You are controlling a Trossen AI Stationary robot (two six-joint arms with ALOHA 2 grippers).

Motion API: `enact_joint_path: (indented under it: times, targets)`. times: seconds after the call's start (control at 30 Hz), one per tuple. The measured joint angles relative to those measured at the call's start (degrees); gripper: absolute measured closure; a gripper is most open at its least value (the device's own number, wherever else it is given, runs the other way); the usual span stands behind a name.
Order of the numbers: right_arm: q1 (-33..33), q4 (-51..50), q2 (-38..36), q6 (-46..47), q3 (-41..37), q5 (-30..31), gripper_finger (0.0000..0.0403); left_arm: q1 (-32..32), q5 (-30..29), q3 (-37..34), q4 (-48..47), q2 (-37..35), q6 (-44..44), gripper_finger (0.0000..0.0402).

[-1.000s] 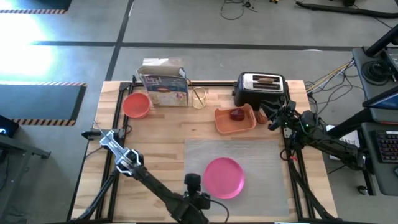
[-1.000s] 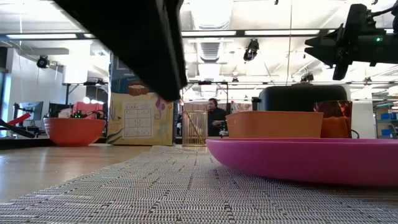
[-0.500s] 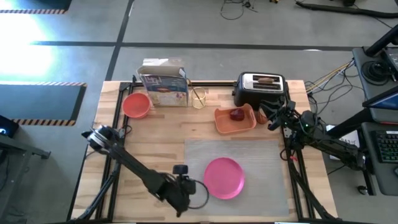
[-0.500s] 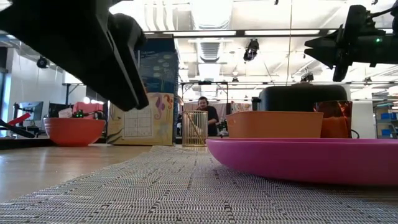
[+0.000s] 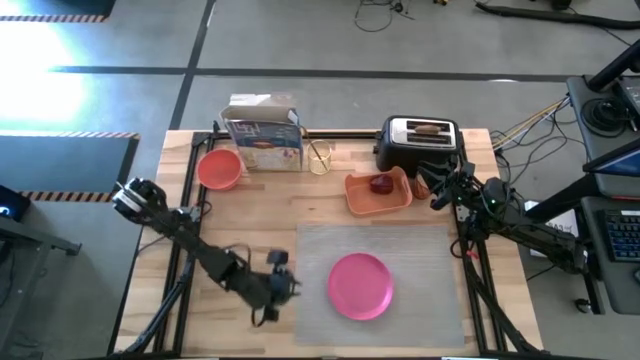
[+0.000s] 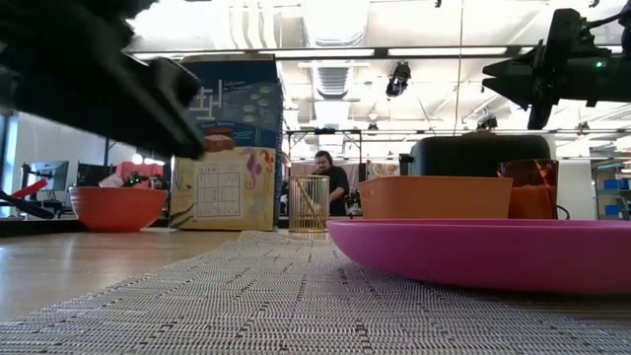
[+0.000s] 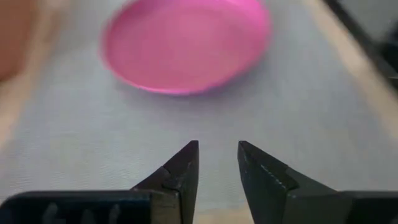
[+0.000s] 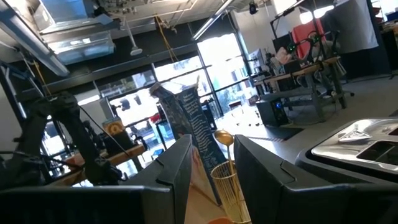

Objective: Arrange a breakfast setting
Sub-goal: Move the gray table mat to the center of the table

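Fingers (image 7: 180, 171) of the left gripper (image 5: 283, 287) stand slightly apart, holding nothing, at nine o'clock of the pink plate (image 5: 360, 285) on the grey placemat (image 5: 420, 260). The right gripper (image 5: 437, 187), fingers narrowly parted, hovers beside the toaster (image 5: 420, 140).

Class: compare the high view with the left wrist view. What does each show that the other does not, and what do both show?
Only the high view shows the bowl, toaster, whole tray with the apple, and the right tool. Only the left wrist view shows the left tool close up, its fingers slightly apart and empty. Both show the plate on the placemat.
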Motion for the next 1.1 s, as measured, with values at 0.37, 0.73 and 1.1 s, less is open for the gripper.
enact_joint_path:
  times: [0.37, 0.73, 1.1]
  targets:
    - [-0.01, 3.31, 0.22, 1.75, 0.01, 0.88, 0.0291, 14.31, 13.13, -1.35, -2.8, -2.55, 0.63, 0.0324]
    - [-0.01, 3.37, 5.57, 19.38, 0.64, -8.15, 0.0291, 20.97, 13.45, -14.39, 31.05, -1.46, 16.25, 0.0324]
    - [0.02, 3.35, 18.82, 15.35, 4.56, -12.15, 0.0291, 24.88, 15.15, -17.99, 38.44, 3.45, 11.83, 0.0324]
